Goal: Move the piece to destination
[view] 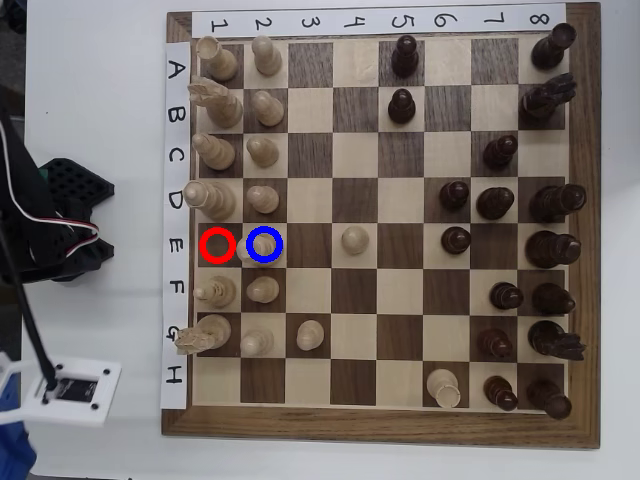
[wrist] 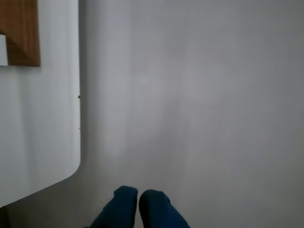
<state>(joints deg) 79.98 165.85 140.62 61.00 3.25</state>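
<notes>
Wrist view: wooden chessboard corner (wrist: 21, 38) at top left on the white bench (wrist: 38, 133). Blue end effector (wrist: 138, 195) low in frame, tips pressed together, holding nothing.

Overhead view: red ring (view: 217, 245) on an empty dark square. Just right, the piece (view: 260, 247) stands inside the blue-ringed destination (view: 265, 244).

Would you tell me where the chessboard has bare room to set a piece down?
The middle of the chessboard is barest: columns 3 to 5, rows C to H, broken only by the E4 pawn and the G3 pawn. The red-ringed square is empty. Columns 1-2 and 7-8 are crowded.
</notes>
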